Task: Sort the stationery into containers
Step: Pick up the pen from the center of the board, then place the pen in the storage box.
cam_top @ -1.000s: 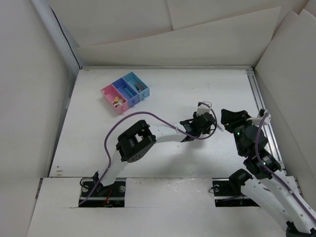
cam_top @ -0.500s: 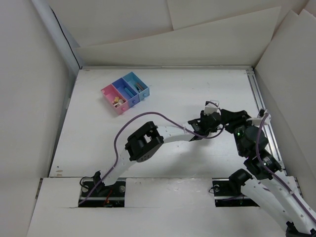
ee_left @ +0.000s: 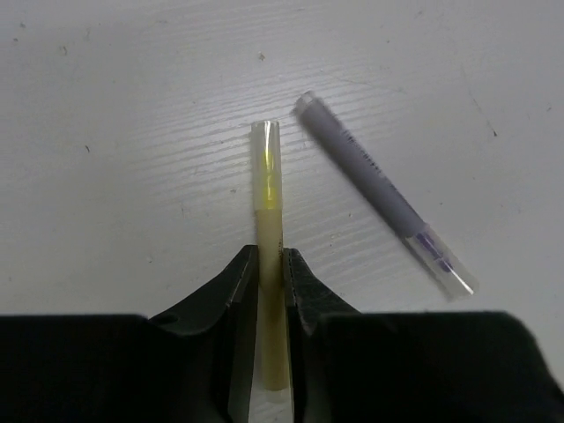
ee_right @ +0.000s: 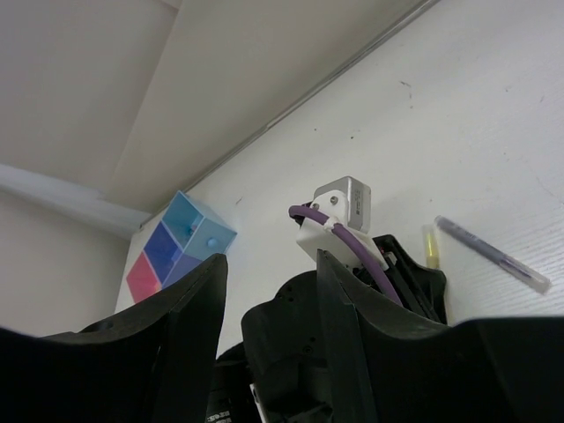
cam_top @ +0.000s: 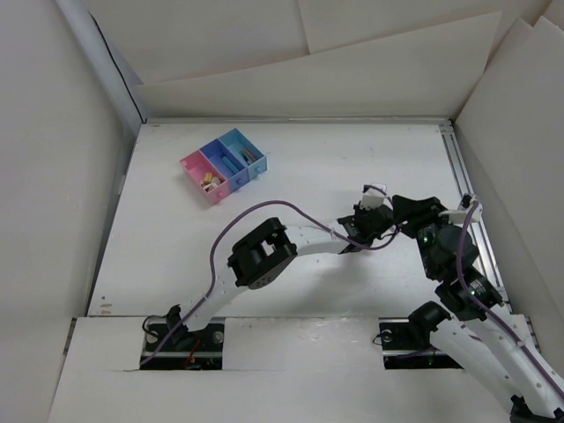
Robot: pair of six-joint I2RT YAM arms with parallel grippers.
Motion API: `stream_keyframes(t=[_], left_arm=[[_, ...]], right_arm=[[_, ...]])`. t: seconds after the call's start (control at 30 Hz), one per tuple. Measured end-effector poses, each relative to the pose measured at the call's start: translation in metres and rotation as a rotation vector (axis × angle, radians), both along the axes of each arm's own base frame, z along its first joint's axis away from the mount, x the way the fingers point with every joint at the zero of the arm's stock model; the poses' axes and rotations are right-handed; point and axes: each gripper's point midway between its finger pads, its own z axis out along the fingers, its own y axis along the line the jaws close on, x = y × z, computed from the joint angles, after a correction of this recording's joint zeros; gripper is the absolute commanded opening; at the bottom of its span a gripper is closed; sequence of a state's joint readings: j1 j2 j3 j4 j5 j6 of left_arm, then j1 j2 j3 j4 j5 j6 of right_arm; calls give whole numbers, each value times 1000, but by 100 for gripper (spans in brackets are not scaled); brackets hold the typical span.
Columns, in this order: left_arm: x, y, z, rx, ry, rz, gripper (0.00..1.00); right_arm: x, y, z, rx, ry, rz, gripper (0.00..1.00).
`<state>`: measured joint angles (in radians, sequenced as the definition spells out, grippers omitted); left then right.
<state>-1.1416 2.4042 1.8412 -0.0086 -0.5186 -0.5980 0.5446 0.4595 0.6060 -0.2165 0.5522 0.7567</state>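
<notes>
My left gripper [ee_left: 270,264] is shut on a cream-yellow pen [ee_left: 269,198] that lies on the white table, its clear cap pointing away from the jaws. A grey-purple pen [ee_left: 379,189] lies loose just to its right, slanted. Both pens show in the right wrist view: the yellow pen [ee_right: 429,247] and the purple pen [ee_right: 493,254]. In the top view the left gripper [cam_top: 381,214] is stretched far right, close to my right gripper [cam_top: 407,211], which is open and empty. The pink, dark blue and light blue containers [cam_top: 225,165] stand at the back left with several items inside.
A metal rail [cam_top: 465,203] runs along the table's right edge. White walls enclose the back and sides. The left arm's wrist and purple cable [ee_right: 352,242] sit right in front of my right gripper's fingers [ee_right: 181,339].
The left arm has reached further right, bringing its gripper up beside the right gripper. The right arm has not moved.
</notes>
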Motion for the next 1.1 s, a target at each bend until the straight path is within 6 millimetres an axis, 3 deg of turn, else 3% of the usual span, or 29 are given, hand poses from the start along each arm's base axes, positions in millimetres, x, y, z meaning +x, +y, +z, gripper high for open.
stream_keyframes(t=[0.13,0.5,0.6,0.7,0.77,0.83,0.93,0.97,1.1], left_arm=[[3,6,-2,17,-16,23,0],[-7,64,-1,92,-38,104,0],[-4,77,7,94,-36,120,0],[14,103,29,54,-23,155,0],[42,130,53,-11,-16,207,0],[83,167,85,-105,-35,293,0],[142,229,130,-253,-79,423,0],[166,267,145,-288,-107,499,0],[215,358,157,-353,-134,668,0]], right_arm=[[0,0,0,0,-1,0,51],[0,0,0,0,-1,0,51],[0,0,0,0,-1,0,51],[0,0,0,-1,-1,0,51],[0,0,0,-1,1,2,51],[1,3,-2,-4,7,10,51],[3,6,-6,-12,22,23,51],[4,7,-7,-14,26,26,51],[6,9,-10,-24,35,26,51]])
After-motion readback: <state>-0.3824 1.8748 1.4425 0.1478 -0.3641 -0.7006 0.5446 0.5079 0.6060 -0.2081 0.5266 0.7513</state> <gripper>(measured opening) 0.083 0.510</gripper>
